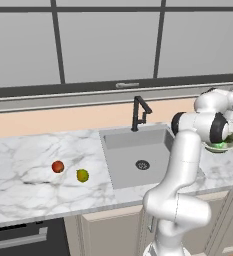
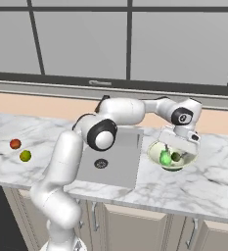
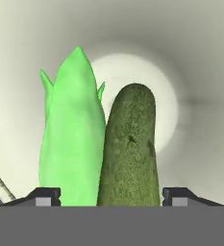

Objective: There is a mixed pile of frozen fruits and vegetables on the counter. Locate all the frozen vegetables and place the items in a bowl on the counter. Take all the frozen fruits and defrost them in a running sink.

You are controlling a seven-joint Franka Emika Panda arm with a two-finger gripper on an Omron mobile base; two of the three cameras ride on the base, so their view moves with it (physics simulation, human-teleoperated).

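Observation:
My gripper point(image 2: 173, 153) reaches down into the pale bowl point(image 2: 155, 149) on the counter point(image 1: 23, 190) right of the sink point(image 1: 123, 167). Inside the bowl point(image 3: 190, 57) a fat light-green vegetable point(image 3: 72, 134) and a dark-green cucumber point(image 3: 130, 149) lie side by side. Both lie between my spread fingertips point(image 3: 48, 194), and the gripper point(image 3: 106, 197) is open. From the right base view the two vegetables show as a bright piece point(image 2: 165, 157) and a dark one point(image 2: 175, 157). The red fruit point(image 1: 58, 166) and the yellow-green fruit point(image 1: 82, 175) rest on the counter left of the sink.
A black faucet point(image 1: 139, 112) stands behind the basin, with no water visible. My arm's elbow point(image 1: 210, 127) hangs over the sink's right edge and hides part of the bowl point(image 1: 231, 143). A window wall runs behind the counter.

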